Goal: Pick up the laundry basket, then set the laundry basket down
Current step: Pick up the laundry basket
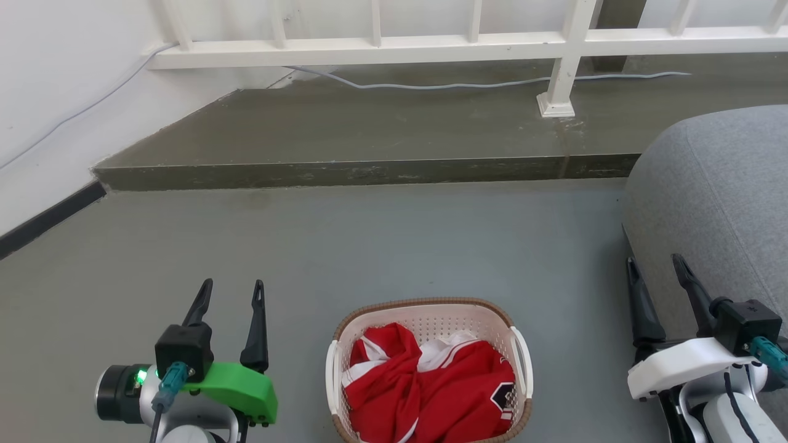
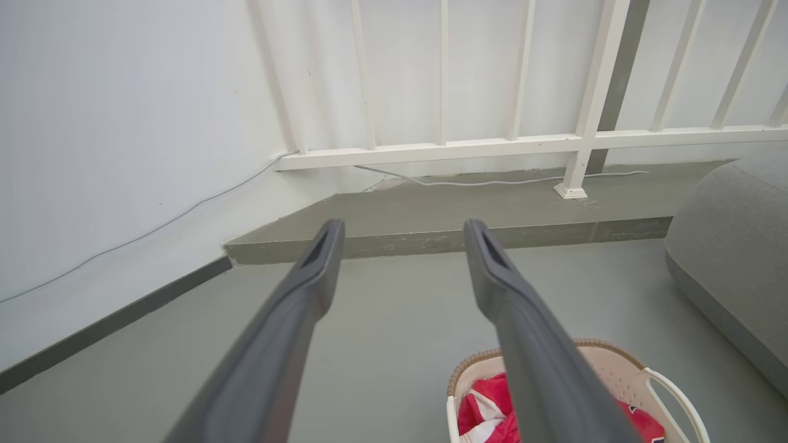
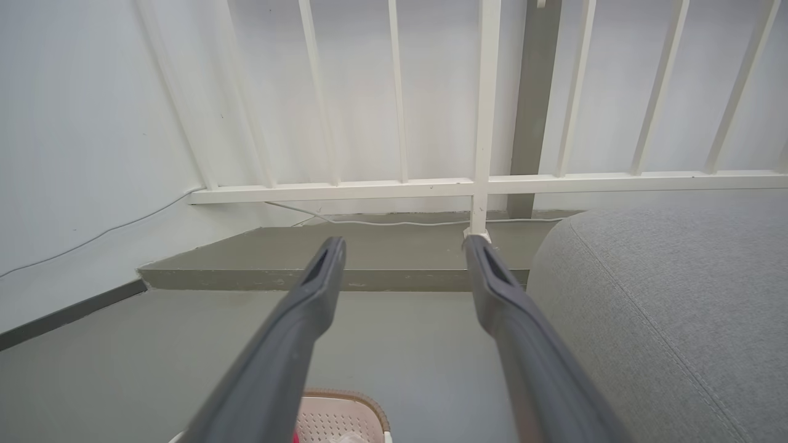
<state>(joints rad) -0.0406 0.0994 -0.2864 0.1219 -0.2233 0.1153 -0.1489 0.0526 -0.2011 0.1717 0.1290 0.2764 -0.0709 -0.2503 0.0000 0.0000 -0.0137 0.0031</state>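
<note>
- Down on the grey floor (image 1: 369,246), the laundry basket (image 1: 425,302) sits upright between the two arms, close in front of the robot. Its near end is cut off by the bottom edge of the head view.
- A red garment (image 1: 431,387) with white trim lies crumpled inside it, covering most of the bottom. The cream perforated wall and brown woven-look rim show behind the cloth.
- Its two white loop handles (image 1: 332,375) stand out at the sides, one facing each arm, and nothing touches them.
- The left gripper (image 1: 233,286) hovers to the basket's left, apart from it, fingers spread fairly wide with nothing between them.
- The right gripper (image 1: 654,261) hangs well off to the basket's right, just beside a grey upholstered seat (image 1: 720,197), its fingers likewise parted and empty.
- Seen along the left arm's fingers, the basket lies low and to the right, partly behind one finger.
- Both pairs of fingers point away from the robot toward a raised concrete step (image 1: 369,123).
- On that step stands a white railing (image 1: 369,44). A pale cable (image 1: 431,85) runs along beneath it and on across the white wall (image 1: 61,74) at the left.
</note>
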